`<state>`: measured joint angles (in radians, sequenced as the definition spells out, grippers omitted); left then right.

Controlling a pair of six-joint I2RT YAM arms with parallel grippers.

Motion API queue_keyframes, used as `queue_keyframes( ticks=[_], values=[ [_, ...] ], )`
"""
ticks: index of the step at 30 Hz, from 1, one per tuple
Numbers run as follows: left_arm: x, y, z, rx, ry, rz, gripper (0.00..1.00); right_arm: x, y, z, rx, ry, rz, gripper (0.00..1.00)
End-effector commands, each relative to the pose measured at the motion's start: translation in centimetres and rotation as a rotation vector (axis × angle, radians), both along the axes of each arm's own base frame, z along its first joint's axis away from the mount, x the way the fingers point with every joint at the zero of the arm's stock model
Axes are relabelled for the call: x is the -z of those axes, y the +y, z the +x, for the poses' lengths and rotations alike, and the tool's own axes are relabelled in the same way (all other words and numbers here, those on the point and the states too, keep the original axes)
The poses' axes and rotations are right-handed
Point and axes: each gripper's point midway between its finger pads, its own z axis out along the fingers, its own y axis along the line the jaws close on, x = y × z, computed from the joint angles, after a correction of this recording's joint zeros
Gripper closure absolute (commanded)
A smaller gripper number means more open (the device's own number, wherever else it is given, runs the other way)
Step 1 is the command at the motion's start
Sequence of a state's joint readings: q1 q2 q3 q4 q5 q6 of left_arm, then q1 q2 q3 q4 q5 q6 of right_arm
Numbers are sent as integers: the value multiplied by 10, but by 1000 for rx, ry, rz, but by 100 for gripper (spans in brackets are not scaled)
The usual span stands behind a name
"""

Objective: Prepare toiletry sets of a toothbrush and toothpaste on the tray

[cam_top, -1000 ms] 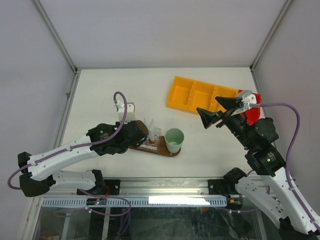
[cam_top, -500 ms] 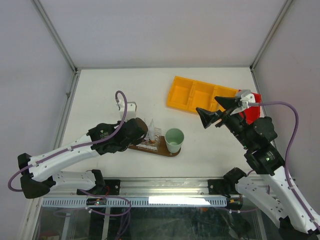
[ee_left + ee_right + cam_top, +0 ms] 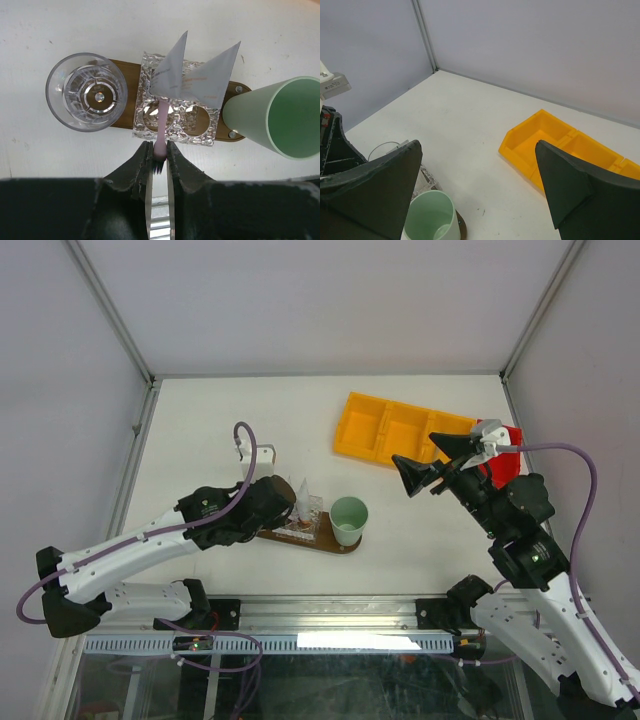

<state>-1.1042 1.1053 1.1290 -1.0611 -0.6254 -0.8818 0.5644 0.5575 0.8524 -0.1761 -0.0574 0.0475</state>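
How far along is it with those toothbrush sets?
Done: two white tubes stand in the clear holder on the tray. In hand: the left gripper straddles a pink toothbrush set in one hole. Left: a second brush, likely; the right gripper hangs open, empty.

I'm looking into a robotics lab test cell, not a lived-in room. The white table (image 3: 220,420) is boxed in by plain grey panels (image 3: 320,300) with bare metal uprights (image 3: 110,310) at the corners. Along the near edge runs an aluminium rail (image 3: 330,615), and both my arms, the left arm (image 3: 130,545) and the right arm (image 3: 540,580), sit bolted to it, trailing purple cables (image 3: 590,490). A yellow plastic parts bin (image 3: 400,430) sits at the far right, the sort a lab bench has.
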Motion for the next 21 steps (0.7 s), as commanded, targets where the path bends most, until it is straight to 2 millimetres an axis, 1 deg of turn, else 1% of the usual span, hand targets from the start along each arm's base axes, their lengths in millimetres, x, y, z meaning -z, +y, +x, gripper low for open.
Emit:
queue_keyframes(
  ticks=[1, 9, 16, 21],
  values=[
    [-8, -3, 3, 7, -22, -46, 85, -10, 1, 2, 0, -38, 30, 0],
    [-4, -2, 0, 11, -9, -50, 81, -12, 0, 0, 1, -41, 35, 0],
    [-1, 1, -5, 12, 4, -70, 81, -13, -1, -1, 0, -41, 35, 0],
    [-7, 3, -6, 15, -10, -87, 78, -13, 2, -1, -12, -33, 43, 0]
  ],
)
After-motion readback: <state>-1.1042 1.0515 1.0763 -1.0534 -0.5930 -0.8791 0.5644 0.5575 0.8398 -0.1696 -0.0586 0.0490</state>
